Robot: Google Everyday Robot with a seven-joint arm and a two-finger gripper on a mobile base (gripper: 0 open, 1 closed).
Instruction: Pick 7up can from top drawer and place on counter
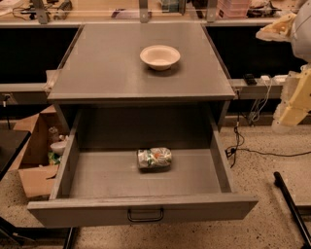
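The 7up can lies on its side on the floor of the top drawer, near the middle and towards the back. The drawer is pulled fully open, with its dark pull handle at the front. The grey counter spreads above it. My gripper hangs at the right edge of the view, pale and yellowish. It is well to the right of the drawer and above floor level, far from the can and holding nothing that I can see.
A white round bowl sits on the counter, right of centre towards the back. An open cardboard box with clutter stands on the floor at left. Cables trail on the floor at right. A dark bar lies at the lower right. A tan workbench runs behind.
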